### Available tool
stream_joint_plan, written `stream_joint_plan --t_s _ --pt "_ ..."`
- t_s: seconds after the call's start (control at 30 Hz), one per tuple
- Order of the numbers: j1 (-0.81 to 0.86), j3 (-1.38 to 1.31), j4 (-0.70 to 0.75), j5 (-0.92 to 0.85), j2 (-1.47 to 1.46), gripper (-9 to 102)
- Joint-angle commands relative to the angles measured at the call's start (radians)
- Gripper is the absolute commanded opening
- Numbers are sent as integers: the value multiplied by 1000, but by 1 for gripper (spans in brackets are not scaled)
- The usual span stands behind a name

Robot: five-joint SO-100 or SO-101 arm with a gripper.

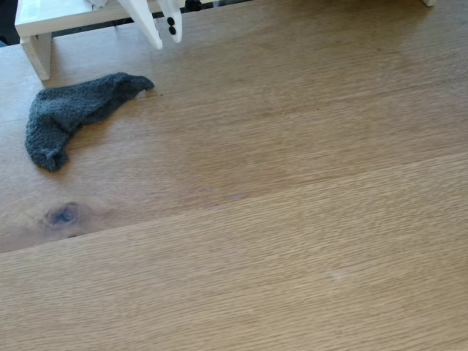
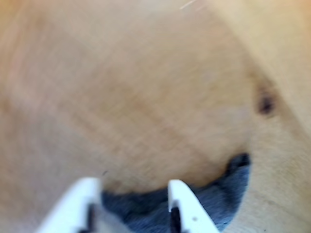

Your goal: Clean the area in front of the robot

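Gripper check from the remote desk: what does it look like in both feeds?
The gripper is plain white plastic with two tapered, pointed fingers. One finger carries two small black dots, likely screws. The wrist view shows the same white fingers with dark holes, blurred.

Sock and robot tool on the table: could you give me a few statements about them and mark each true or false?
1. A dark grey sock lies on the wooden table. True.
2. The tool is clamped on the sock. False: in the fixed view its open fingers hang beside the sock's tip, holding nothing.
3. The table has a dark knot. True.
4. In the fixed view the sock lies at the right edge. False: it lies at the upper left, near the white frame.
5. The sock is folded neatly in half. False: it lies limp and bent.
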Motion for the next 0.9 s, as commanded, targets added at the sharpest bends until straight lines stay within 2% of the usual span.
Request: stream_joint_plan --t_s 0.0,0.1,0.33,0.5,0.57,0.7,0.87 --pt "144 -364 -9 54 -201 37" --pt "307 -503 8 104 -333 45" --pt "669 -661 72 213 -594 45" --pt "902 -661 92 189 -795 49" --pt "977 -655 34 153 -884 50" --pt "1052 -652 -64 77 -1026 48" --pt "1048 -653 -167 0 -1158 42"
